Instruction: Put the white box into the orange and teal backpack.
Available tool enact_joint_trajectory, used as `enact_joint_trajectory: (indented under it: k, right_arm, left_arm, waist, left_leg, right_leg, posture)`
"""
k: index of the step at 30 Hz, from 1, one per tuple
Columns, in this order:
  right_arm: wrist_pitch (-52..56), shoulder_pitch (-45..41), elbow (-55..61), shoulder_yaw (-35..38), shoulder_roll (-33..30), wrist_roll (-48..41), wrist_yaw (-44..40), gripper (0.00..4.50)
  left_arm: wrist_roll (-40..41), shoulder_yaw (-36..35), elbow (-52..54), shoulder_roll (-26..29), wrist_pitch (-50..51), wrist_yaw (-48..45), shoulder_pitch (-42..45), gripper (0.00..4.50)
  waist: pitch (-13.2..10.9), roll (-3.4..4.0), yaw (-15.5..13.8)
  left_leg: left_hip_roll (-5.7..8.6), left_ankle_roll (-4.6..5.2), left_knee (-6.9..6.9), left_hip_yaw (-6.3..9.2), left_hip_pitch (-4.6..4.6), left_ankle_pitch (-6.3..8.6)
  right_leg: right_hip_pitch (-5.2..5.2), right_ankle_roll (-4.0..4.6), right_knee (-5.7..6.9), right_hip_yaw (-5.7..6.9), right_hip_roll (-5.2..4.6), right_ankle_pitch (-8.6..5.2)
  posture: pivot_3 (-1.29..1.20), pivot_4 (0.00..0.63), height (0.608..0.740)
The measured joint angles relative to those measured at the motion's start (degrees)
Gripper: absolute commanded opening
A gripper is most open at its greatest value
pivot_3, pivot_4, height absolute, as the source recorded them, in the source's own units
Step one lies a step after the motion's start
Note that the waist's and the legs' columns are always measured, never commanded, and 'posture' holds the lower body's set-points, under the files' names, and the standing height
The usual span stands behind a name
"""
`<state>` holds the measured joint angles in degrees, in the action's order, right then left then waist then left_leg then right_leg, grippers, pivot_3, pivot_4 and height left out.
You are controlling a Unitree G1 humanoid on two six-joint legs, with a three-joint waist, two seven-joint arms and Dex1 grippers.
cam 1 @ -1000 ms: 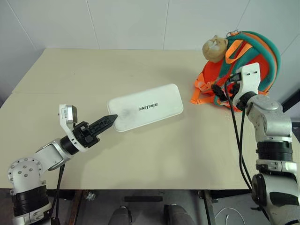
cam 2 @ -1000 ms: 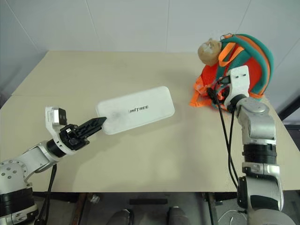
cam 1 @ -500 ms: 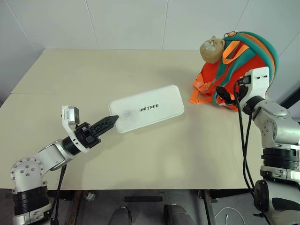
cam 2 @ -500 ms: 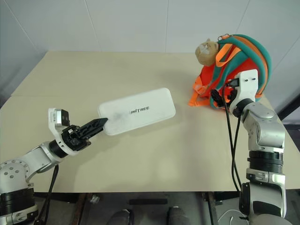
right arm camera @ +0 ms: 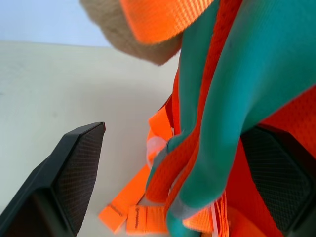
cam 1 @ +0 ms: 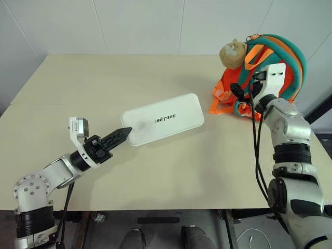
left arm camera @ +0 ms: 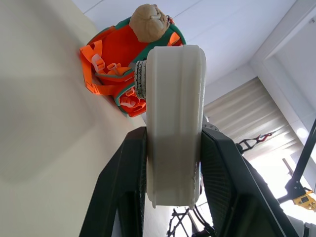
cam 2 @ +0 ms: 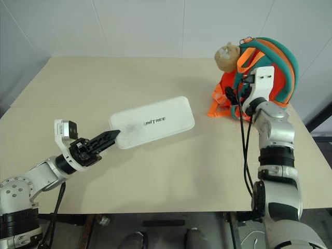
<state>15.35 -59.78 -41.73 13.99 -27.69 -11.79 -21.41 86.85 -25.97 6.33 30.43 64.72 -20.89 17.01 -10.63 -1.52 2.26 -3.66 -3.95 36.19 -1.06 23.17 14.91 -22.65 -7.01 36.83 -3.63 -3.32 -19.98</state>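
1. While my left gripper sits in the lower left of the head view, its two black fingers are pinched on the near short end of the white box.
2. My left wrist view looks along the box edge-on, with a finger pressed against each flat face.
3. That box is held long and flat across the middle of the frame above the beige table, its dark lettering facing up and its far end pointing toward the upper right.
4. At the upper right of the frame stands the orange and teal backpack, upright near the table's far right corner, well apart from the box.
5. A tan plush animal head sits at the backpack's upper left side.
6. My right gripper is at the backpack's front, its fingers spread wide.
7. From my right wrist view, a teal strap and orange webbing hang between the two spread fingers; I cannot tell whether they touch it.
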Motion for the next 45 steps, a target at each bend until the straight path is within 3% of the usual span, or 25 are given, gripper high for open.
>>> enact_joint_trajectory:
  k: [1,4,14,16,23,31,45]
  right_arm:
    - [-1.24,-1.38,-2.45,-0.05,0.21,0.41,0.35,4.5]
    - [-2.37,-4.62,-7.79,-0.33,0.62,1.27,0.6,3.9]
    - [-5.3,-7.0,-10.38,-0.61,2.8,1.38,-0.7,0.47]
    - [-4.88,-7.07,-9.67,-0.66,2.86,1.14,-1.56,0.01]
    - [2.94,-6.56,3.86,-2.39,3.53,-2.2,-7.46,0.0]
    - [18.45,0.92,24.72,-4.89,3.0,-9.53,-14.75,0.0]
    - [36.01,6.76,50.85,-7.47,-3.58,-24.04,-24.49,0.0]
  left_arm:
    - [0.08,0.01,0.02,0.0,-0.09,0.07,-0.06,1.23]
    - [0.42,0.02,0.08,0.0,-0.59,0.2,-0.16,1.23]
    - [0.8,0.02,0.45,0.09,-1.88,0.69,-1.43,1.23]
    - [0.83,0.02,0.47,0.2,-2.1,0.7,-1.59,1.23]
    - [0.78,-0.16,0.33,2.38,-3.0,0.43,-1.61,1.23]
    - [-0.63,-2.4,-1.26,6.73,-4.0,-2.05,-1.63,1.23]
    - [-6.27,-8.16,-12.24,15.13,-5.46,-8.83,0.74,1.23]
  waist:
    - [0.0,0.0,0.09]
    - [0.0,0.0,0.54]
    - [-0.03,0.05,1.24]
    - [-0.03,0.05,1.19]
    - [-0.1,0.17,1.2]
    - [-0.12,0.2,1.13]
    - [-0.17,0.15,0.95]
  left_leg:
    - [0.0,0.0,-0.01,0.0,0.0,0.0]
    - [-0.01,-0.01,-0.03,-0.01,0.0,-0.01]
    - [-0.04,-0.05,-0.03,-0.02,0.01,-0.03]
    - [-0.04,-0.05,-0.02,-0.02,0.01,-0.03]
    - [-0.08,-0.06,-0.1,-0.03,0.02,-0.03]
    - [-0.09,-0.05,-0.21,-0.07,0.11,-0.01]
    - [-0.09,0.11,-0.22,-0.1,0.14,0.09]
  right_leg:
    - [0.0,0.0,-0.01,0.0,0.0,0.0]
    - [0.0,0.0,-0.02,0.0,0.0,0.0]
    - [-0.04,0.0,0.04,0.0,0.0,0.0]
    - [-0.03,0.0,0.04,0.0,0.0,0.0]
    - [-0.1,0.0,0.13,0.0,0.01,0.0]
    - [-0.18,0.0,0.13,0.01,0.0,0.0]
    - [-0.34,0.07,0.02,0.01,-0.01,-0.06]
  posture:
    - [0.0,0.15,0.74]
    - [0.0,0.15,0.74]
    - [0.0,0.15,0.74]
    - [0.0,0.15,0.74]
    - [0.0,0.15,0.74]
    - [0.0,0.15,0.74]
    - [0.0,0.15,0.74]
